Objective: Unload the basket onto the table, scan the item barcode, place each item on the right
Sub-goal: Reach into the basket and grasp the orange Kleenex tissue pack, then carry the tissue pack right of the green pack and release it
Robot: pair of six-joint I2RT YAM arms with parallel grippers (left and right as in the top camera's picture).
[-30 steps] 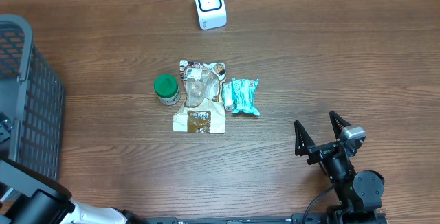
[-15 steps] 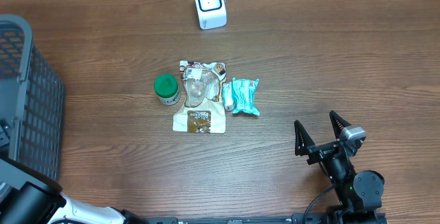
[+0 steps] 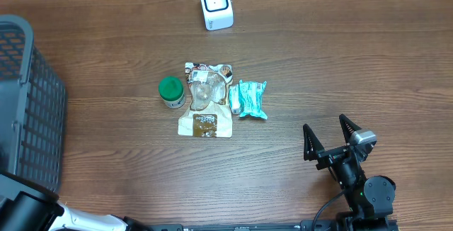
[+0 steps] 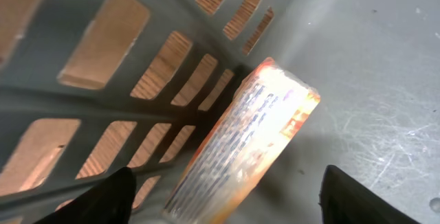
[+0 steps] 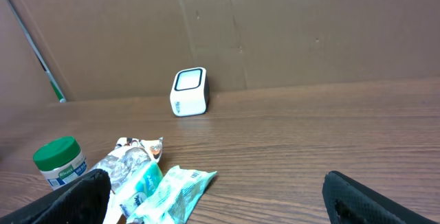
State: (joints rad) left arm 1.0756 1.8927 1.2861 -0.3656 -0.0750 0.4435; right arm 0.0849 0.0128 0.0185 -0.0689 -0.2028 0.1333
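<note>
In the left wrist view, an orange-edged pack in glossy wrap (image 4: 254,141) leans against the slotted wall of the grey basket (image 4: 103,114). My left gripper (image 4: 227,196) is open and straddles the pack's lower end. A gap shows on each side between the pack and the dark fingertips (image 4: 103,196). The white barcode scanner (image 3: 216,5) stands at the far edge of the table and also shows in the right wrist view (image 5: 188,92). My right gripper (image 3: 333,142) is open at the front right with nothing between its fingers.
A green-lidded jar (image 3: 171,93), a brown snack bag (image 3: 206,100) and a teal packet (image 3: 250,99) lie together mid-table. The grey basket (image 3: 28,103) takes up the left side. A cardboard wall (image 5: 275,25) stands behind the scanner.
The bit of the left arm seen at the basket's left edge has dropped out of the overhead view. The right arm and the table items have not moved.
</note>
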